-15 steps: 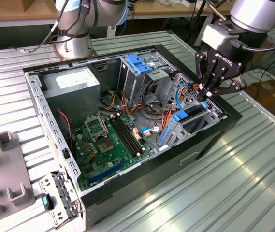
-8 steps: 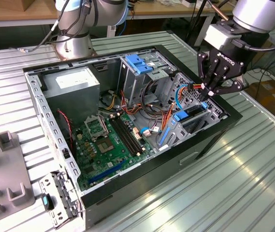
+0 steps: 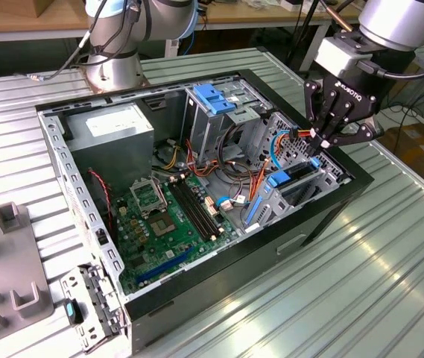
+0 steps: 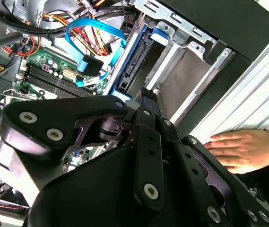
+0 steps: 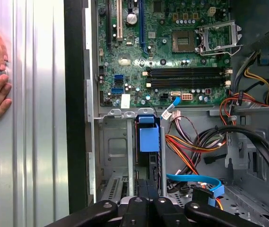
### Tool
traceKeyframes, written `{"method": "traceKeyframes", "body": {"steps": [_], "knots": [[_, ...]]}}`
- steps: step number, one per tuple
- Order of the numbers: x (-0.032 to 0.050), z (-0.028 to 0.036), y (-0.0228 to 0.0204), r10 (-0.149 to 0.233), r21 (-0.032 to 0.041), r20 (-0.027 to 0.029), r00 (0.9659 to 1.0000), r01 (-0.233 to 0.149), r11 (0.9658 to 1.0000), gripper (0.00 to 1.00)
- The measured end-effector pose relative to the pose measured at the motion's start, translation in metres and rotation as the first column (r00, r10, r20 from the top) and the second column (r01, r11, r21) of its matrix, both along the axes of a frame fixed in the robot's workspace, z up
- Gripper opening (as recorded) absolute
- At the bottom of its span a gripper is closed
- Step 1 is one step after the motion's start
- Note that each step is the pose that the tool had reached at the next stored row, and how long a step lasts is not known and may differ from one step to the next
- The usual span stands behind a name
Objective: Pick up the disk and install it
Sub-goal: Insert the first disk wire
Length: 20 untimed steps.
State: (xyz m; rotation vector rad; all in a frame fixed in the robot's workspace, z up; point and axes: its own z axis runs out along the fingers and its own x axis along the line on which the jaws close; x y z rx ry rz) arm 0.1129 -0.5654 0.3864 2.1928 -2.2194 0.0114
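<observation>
One disk point(image 5: 149, 139) sits in its bay point(image 5: 115, 146) — we see the fingers point(image 3: 313, 109) together at its end.

Motherboard point(image 3: 163, 224) green with black memory slots point(image 5: 186, 78), inside the black case point(image 3: 219, 276). Disk point(image 5: 148, 137) in the case: dark body, blue rails. Flat cable point(image 5: 191, 178) beside it light blue; wire bundle point(image 5: 186, 142) orange, red, yellow, black. Power box point(image 3: 118, 138) in the case corner grey, white sticker. Table point(image 3: 361, 298) under the case silver, ribbed stripes. Gripper point(image 3: 317, 140) above the case black.
</observation>
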Motion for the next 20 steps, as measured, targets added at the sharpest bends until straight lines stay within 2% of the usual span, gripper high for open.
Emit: {"method": "traceKeyframes", "body": {"steps": [6, 9, 12, 16, 20], "knots": [[0.0010, 0.0000, 0.0000, 0.003, 0.0000, 0.0000, 1.0000, -0.003, 1.0000, 0.11], [0.0013, 0.0000, 0.0000, 0.037, 0.0001, 0.0000, 0.9993, -0.037, 0.9993, 0.11], [0.0014, 0.0012, 0.0000, 0.077, 0.0000, -0.0001, 0.9971, -0.077, 0.9971, 0.11], [0.0022, 0.0030, 0.0008, 0.086, 0.0001, -0.0005, 0.9963, -0.086, 0.9963, 0.11], [0.0082, 0.0030, 0.0041, 0.096, 0.0000, -0.0006, 0.9954, -0.096, 0.9954, 0.11]]}}
